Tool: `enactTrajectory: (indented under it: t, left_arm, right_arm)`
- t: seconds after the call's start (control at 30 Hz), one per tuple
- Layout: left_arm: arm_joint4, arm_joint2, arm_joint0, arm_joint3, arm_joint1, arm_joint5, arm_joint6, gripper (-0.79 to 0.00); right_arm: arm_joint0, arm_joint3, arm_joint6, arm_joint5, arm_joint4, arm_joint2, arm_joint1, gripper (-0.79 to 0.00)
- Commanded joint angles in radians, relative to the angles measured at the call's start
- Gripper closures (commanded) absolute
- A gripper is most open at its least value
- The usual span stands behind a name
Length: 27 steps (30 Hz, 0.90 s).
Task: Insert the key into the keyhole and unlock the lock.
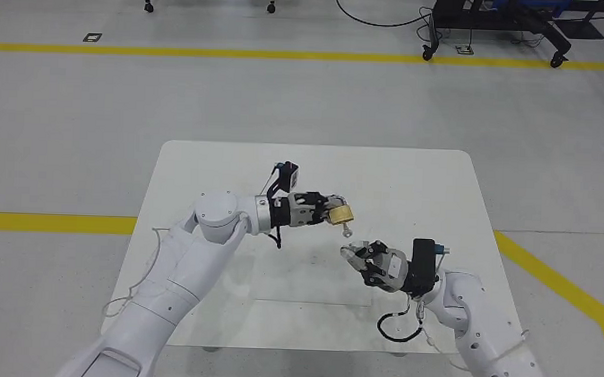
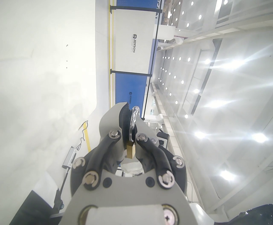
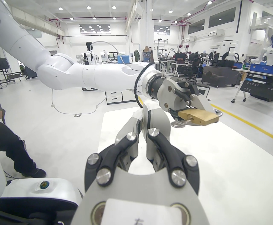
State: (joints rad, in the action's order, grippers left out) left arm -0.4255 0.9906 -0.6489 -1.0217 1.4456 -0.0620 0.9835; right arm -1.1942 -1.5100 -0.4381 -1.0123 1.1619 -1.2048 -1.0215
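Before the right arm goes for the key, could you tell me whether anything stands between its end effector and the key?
Nothing visible does. The key sticks out of the brass padlock, held above the table by the left end effector; only open air separates it from the right end effector.

A logo with lettering stands on the white panel (image 2: 133, 42) and blue board (image 2: 130, 89).

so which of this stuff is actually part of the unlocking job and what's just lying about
Job: lock, held in left tool; key, in its keyhole; right tool, nearby.
Lying about: table, yellow floor line, wheeled frame behind.
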Motion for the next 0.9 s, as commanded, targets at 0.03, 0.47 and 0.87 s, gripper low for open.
enactTrajectory:
  t: [0.03, 0.47, 0.87]
  left_arm:
    - [0.003, -0.006, 0.005, 0.007, 0.001, -0.003, 0.009, 0.0]
    - [0.005, -0.031, 0.027, 0.031, 0.006, -0.008, 0.055, 0.0]
    - [0.001, -0.048, 0.038, 0.047, 0.011, -0.007, 0.073, 0.0]
  right_arm:
    - [0.015, 0.013, 0.006, 0.0, -0.021, 0.014, 0.004, 0.0]
    - [0.041, 0.042, 0.005, 0.0, -0.056, 0.041, 0.019, 0.0]
    - [0.071, 0.088, 0.012, 0.0, -0.091, 0.051, 0.016, 0.0]
